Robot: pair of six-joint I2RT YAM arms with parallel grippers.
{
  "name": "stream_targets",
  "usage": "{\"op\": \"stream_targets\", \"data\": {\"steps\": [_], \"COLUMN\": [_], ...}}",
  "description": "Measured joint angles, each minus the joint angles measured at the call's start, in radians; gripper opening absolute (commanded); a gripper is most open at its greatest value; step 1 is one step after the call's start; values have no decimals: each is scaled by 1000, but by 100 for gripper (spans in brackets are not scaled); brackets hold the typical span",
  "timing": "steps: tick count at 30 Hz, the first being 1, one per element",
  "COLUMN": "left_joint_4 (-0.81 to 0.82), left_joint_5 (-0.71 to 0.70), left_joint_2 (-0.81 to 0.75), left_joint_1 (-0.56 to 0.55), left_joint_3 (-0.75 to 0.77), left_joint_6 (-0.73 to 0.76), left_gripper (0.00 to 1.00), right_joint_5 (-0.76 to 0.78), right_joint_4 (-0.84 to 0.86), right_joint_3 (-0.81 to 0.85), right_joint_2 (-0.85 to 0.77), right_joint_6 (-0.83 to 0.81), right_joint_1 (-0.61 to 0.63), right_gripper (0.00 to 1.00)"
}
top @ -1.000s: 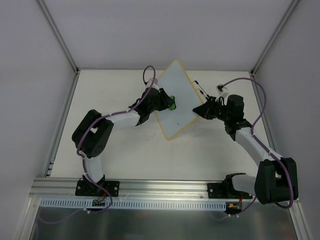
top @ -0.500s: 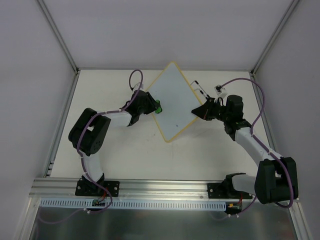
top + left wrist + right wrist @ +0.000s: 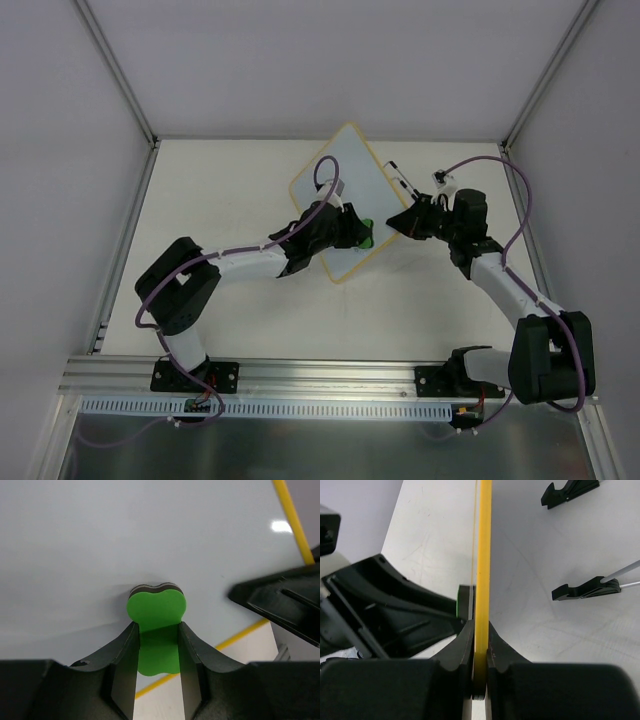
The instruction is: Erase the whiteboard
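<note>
Whiteboard (image 3: 350, 165), white and yellow-framed, is clamped at its edge by the right gripper (image 3: 479, 627); a green eraser (image 3: 156, 607), pinched in the left gripper (image 3: 157, 626), is pressed nearby.

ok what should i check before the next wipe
1. Eraser held in left gripper: ok, jaws shut on it.
2. Eraser tip on the board: ok, it meets the surface.
3. Right gripper holding the board: ok, shut on its yellow edge.
4. Grippers apart: ok, though close together near that edge.
5. Board clean: cannot tell; no marks show, but the left arm hides part of it.
</note>
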Motion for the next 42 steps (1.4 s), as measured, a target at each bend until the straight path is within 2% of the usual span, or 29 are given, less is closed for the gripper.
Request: {"op": "stream_targets", "data": {"steps": [3,8,13,21,29,35,42], "left_joint_4": [13,63,146,175,117,64,-39], "left_joint_5": [-13,-41,-52,-84,-89,-84,-76], "left_joint_2": [-3,-7,-31,-71,-99,-101,-73], "left_joint_1": [-46,-57,-57,-55,37,76,122], "left_joint_3": [2,-35,-140,-276,-400,-394,-286], "left_joint_6": [0,-37,-124,-197,-217,-198,-119], "left_gripper": [0,0,0,0,0,0,0], "right_joint_5": [6,9,-1,-10,-35,-47,-49], "right_joint_4": [-3,-5,-5,-1,23,29,30], "right_joint_3": [0,0,0,-3,-3,-3,-3], "right_joint_2": [2,2,2,-1,-5,-11,-13], "right_joint_6": [2,2,2,2,-6,-24,-28], "right_joint_1": [-3,-3,-2,-2,11,18,18], "right_gripper": [0,0,0,0,0,0,0]}}
